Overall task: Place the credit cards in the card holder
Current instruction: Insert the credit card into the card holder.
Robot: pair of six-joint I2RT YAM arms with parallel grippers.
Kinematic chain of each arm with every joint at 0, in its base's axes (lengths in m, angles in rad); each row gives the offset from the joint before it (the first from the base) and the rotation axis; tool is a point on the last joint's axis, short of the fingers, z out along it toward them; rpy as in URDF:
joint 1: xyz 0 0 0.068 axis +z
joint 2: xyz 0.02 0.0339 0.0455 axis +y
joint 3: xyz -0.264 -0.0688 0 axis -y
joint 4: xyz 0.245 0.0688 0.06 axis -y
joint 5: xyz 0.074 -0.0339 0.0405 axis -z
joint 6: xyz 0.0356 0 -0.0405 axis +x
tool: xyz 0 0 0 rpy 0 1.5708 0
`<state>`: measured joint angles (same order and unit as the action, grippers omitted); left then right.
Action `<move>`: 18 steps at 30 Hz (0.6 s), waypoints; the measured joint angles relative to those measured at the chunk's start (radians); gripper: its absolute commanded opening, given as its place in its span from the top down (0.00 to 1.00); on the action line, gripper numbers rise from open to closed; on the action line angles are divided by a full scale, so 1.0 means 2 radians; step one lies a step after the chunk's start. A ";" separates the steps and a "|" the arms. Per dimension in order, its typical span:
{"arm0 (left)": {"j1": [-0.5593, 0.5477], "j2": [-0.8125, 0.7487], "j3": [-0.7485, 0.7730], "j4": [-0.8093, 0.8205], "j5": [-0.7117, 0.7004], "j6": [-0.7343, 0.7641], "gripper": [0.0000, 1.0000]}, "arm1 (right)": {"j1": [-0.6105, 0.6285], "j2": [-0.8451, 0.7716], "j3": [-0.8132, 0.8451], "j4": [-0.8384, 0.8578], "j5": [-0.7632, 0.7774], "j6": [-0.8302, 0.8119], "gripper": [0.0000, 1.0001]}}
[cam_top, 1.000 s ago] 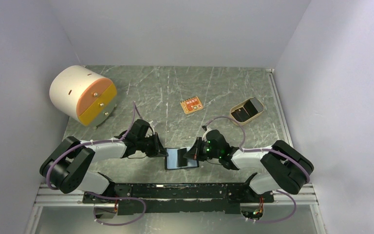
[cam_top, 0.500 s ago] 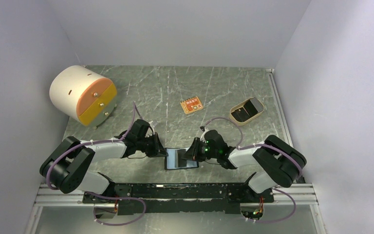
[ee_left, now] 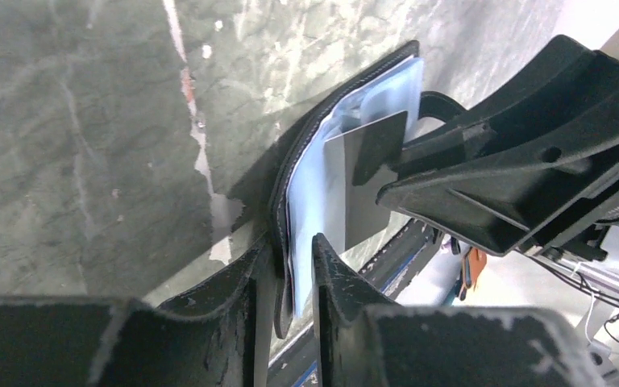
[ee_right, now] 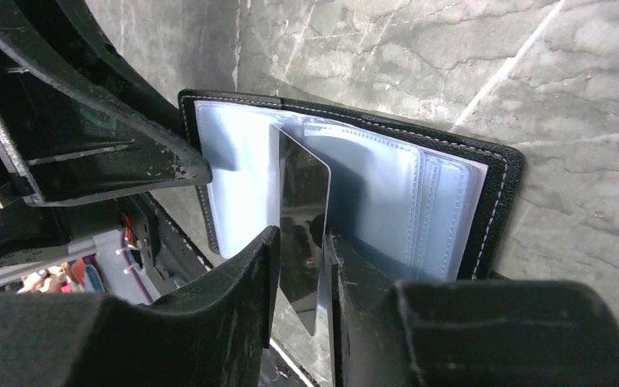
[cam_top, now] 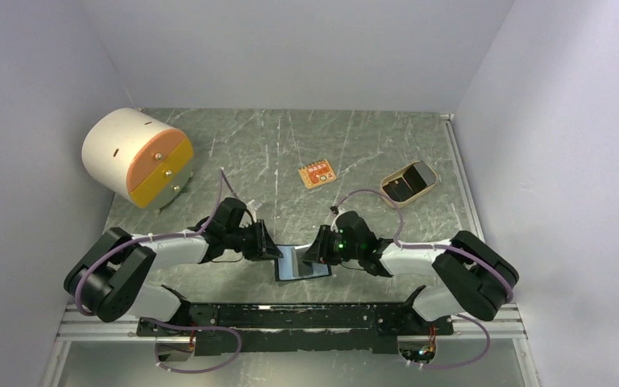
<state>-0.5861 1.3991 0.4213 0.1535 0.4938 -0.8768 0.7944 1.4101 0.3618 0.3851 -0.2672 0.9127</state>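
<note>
Table [cam_top: 290, 153]: one wallet [cam_top: 302, 262], seemingly one card [ee_right: 302, 210]

Card holder [ee_left: 306, 201] corner behind left fingers [ee_left: 234, 290]

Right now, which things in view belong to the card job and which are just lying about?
Job: card holder, credit card at its pockets, left gripper, right gripper.

Lying about: white drum with orange and yellow drawers, small orange board, tan tray holding something dark, maybe more cards, cannot tell.
</note>
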 measured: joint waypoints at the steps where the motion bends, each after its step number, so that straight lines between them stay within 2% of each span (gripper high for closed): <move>1: 0.000 -0.002 -0.001 0.004 0.005 -0.002 0.73 | 0.000 -0.003 0.002 -0.009 0.004 -0.003 0.68; 4: 0.000 -0.007 -0.005 0.017 0.016 -0.007 0.77 | 0.001 -0.015 0.007 -0.031 0.013 -0.010 0.68; 8: 0.000 -0.010 -0.005 0.027 0.024 -0.011 0.78 | 0.001 -0.025 0.010 -0.052 0.023 -0.019 0.68; 18: 0.000 -0.006 -0.006 0.041 0.031 -0.015 0.80 | 0.009 -0.012 0.013 -0.036 0.021 -0.020 0.68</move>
<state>-0.5861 1.3872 0.4099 0.2356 0.5568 -0.9066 0.8127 1.3857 0.3874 0.3138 -0.2245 0.8734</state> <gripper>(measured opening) 0.206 0.320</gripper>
